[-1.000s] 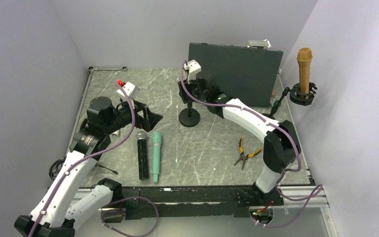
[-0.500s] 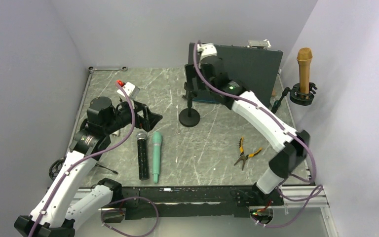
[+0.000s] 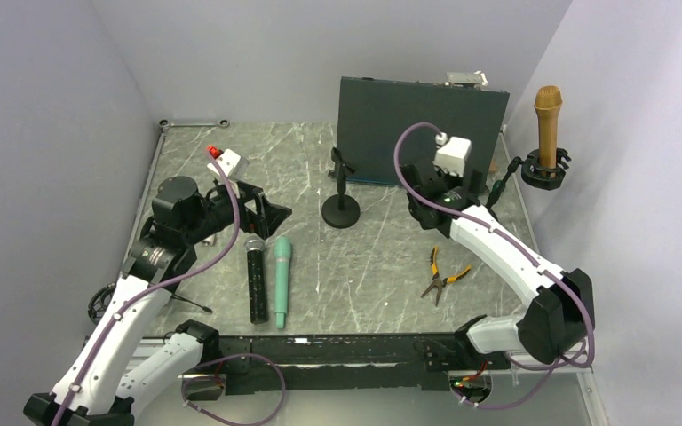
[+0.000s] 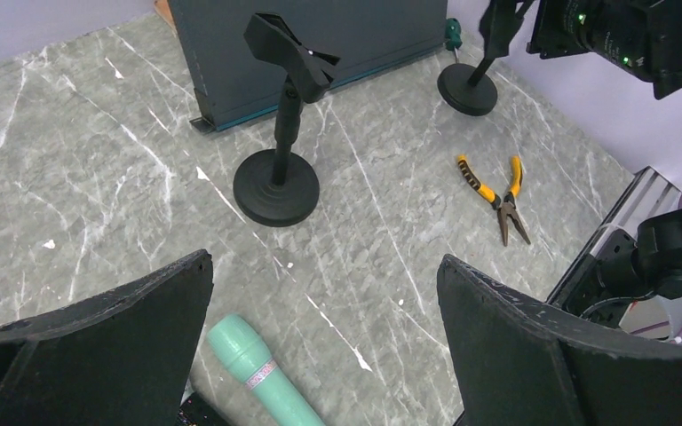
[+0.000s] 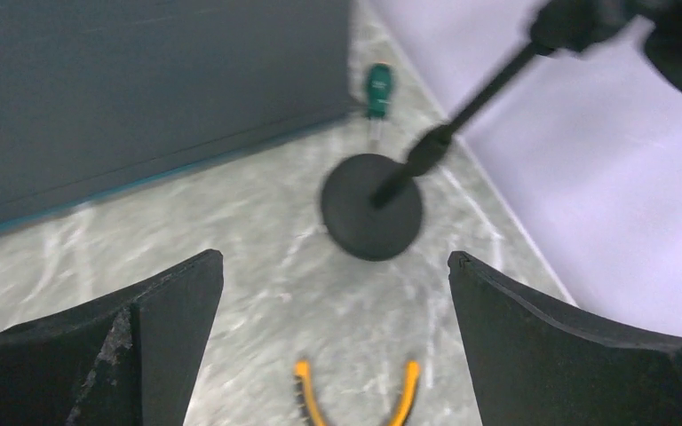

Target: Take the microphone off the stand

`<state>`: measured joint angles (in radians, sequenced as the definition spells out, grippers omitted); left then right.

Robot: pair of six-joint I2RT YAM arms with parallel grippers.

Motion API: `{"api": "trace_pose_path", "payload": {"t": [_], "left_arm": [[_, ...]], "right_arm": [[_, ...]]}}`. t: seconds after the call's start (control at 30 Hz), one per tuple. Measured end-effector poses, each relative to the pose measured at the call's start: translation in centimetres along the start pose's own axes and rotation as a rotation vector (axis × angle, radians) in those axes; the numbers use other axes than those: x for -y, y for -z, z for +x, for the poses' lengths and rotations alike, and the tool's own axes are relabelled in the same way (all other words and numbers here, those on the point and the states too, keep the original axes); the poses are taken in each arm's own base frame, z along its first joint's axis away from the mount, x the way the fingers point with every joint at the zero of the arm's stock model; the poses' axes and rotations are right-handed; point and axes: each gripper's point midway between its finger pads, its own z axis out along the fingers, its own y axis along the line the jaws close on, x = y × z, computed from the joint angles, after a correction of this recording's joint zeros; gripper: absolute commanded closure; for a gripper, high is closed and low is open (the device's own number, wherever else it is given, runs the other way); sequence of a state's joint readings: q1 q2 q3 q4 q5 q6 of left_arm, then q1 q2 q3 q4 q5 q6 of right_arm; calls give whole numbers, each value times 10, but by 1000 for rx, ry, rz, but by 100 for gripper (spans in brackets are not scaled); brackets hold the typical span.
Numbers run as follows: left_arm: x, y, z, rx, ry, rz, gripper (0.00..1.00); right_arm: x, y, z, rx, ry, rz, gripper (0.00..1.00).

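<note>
While the microphone (image 3: 548, 111) stands near the right wall (image 3: 639, 222), the right tool (image 5: 333, 266) gapes nearby.

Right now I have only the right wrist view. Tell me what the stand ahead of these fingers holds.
Observer: That stand holds a gold microphone, upright, head up.
Operator: Report the other stand.
Observer: The second stand, in front of the dark panel, has an empty clip.
Operator: Give me the left gripper's state.
Observer: The left gripper is open; a teal microphone lies flat close by.
</note>
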<state>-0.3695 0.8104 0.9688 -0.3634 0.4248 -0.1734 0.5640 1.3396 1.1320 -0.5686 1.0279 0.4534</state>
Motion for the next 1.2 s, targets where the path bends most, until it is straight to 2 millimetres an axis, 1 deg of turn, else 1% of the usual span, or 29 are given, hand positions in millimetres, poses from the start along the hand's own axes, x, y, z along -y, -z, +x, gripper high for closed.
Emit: {"api": "trace_pose_path", "payload": {"t": [0.03,0.1,0.2,0.23,0.33,0.4,0.57,0.63,0.73,0.83,0.97,1.03,1.1,1.2], "left_arm": [[0,0,0,1,-1,2,1],[1,0,0,1,0,6,0],[2,0,1,-1,1,11,1],[2,0,1,-1,1,13,1],[2,-1,5,-10,7,15,1],[2,-1,7,-14,9,19,0],[4,0,6,-10,7,26,1],[5,1,5,-9,6,30,0],[7,1,5,-7,5,40,1],[9,1,5,-7,5,49,1],[10,1,5,-8,7,57,1],[11,1,5,-9,8,60,1],[11,1,6,-9,8,66,1],[11,0,7,-11,9,68,1]], "right_arm": [[15,-6,6,-2,-11,56,0],[40,-13,10,8,-45,153,0],[68,-23,11,32,-94,265,0],[74,-26,13,35,-100,291,1],[89,-37,19,37,-106,352,3],[95,-41,19,41,-103,376,5],[93,-43,5,56,-74,356,6],[88,-42,-7,58,-54,317,5],[82,-39,-31,81,-30,251,3],[85,-30,-58,126,-8,211,1],[95,-18,-102,206,42,209,1],[102,-15,-119,233,75,231,1],[112,-15,-135,254,106,262,1],[129,-17,-150,269,135,311,1]]}}
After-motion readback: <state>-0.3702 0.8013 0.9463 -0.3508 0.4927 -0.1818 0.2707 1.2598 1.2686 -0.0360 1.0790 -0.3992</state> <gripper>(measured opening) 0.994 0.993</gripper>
